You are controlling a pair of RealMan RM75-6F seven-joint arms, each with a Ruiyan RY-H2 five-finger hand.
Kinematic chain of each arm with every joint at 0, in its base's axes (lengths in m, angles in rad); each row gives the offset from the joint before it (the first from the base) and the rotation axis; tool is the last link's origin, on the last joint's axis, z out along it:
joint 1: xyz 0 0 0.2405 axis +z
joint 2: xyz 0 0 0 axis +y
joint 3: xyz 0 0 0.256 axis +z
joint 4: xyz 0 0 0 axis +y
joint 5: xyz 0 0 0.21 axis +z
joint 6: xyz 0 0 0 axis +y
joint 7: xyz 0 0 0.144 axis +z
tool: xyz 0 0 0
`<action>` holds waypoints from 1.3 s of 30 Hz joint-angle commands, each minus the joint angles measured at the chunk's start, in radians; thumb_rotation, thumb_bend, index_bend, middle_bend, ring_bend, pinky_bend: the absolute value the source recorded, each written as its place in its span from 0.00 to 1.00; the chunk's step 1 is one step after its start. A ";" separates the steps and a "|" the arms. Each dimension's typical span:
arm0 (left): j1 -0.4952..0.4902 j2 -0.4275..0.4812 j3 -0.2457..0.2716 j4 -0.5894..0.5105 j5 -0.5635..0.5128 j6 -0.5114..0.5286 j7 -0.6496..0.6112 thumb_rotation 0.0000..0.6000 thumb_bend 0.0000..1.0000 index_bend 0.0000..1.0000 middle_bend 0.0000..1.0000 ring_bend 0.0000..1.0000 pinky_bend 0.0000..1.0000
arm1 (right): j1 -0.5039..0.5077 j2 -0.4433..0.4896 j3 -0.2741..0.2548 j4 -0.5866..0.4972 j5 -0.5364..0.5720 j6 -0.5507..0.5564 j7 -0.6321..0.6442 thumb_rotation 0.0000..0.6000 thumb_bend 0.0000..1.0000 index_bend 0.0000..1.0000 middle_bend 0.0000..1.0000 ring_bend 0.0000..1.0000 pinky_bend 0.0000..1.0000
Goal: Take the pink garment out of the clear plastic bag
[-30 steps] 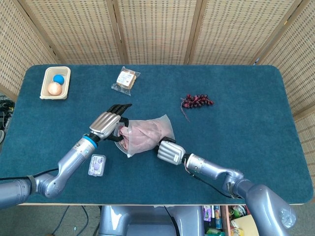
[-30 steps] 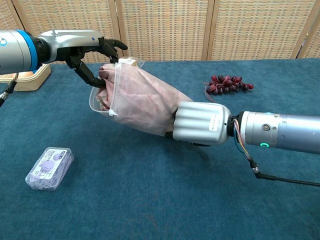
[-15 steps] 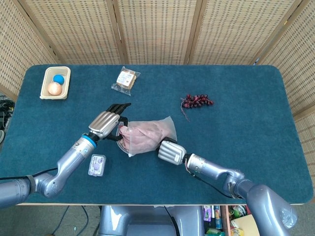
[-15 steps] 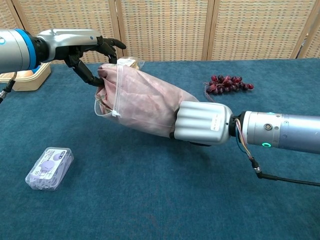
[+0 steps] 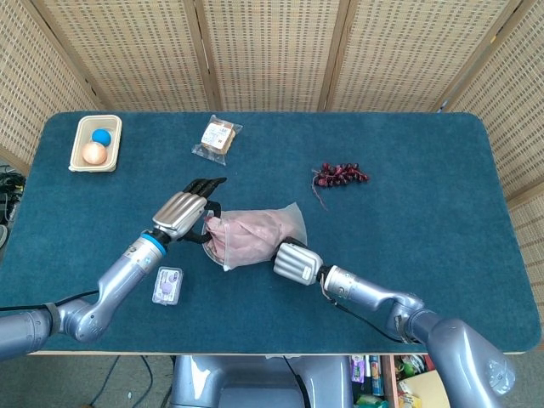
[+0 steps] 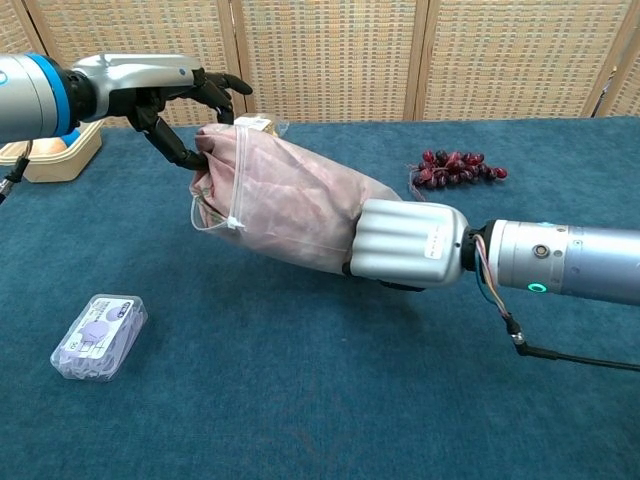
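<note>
The clear plastic bag (image 5: 270, 223) (image 6: 300, 215) lies on its side above the blue table, its mouth pointing left. The pink garment (image 5: 242, 234) (image 6: 270, 190) fills it and bulges out at the mouth. My left hand (image 5: 181, 212) (image 6: 170, 95) is at the mouth, with thumb and fingers pinching the garment's bunched end. At the bag's closed end, my right hand (image 5: 296, 261) (image 6: 408, 243) grips the bag and the garment in it, its fingers curled under and hidden.
A small clear case (image 5: 167, 285) (image 6: 98, 336) with a purple item lies near the left forearm. Dark grapes (image 5: 340, 175) (image 6: 455, 167) sit to the right. A snack packet (image 5: 218, 136) and a tray (image 5: 78, 133) holding two balls lie at the back left.
The bag's mouth has narrowed from a wide loop to a flatter slit. My right hand has shifted slightly right, drawing the bag straighter. The left hand has hardly moved.
</note>
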 commanded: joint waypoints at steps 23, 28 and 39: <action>0.111 0.212 -0.003 -0.060 0.036 0.095 -0.050 1.00 0.50 0.71 0.00 0.00 0.00 | -0.107 0.250 -0.012 -0.255 0.030 0.055 -0.160 1.00 0.87 0.76 0.84 0.74 0.93; 0.174 0.288 0.006 -0.020 0.059 0.113 -0.128 1.00 0.50 0.71 0.00 0.00 0.00 | -0.159 0.311 -0.020 -0.296 0.048 0.074 -0.189 1.00 0.87 0.76 0.84 0.75 0.93; 0.246 0.328 0.024 0.148 0.111 0.086 -0.282 1.00 0.50 0.71 0.00 0.00 0.00 | -0.219 0.368 -0.028 -0.288 0.057 0.088 -0.184 1.00 0.87 0.76 0.84 0.75 0.93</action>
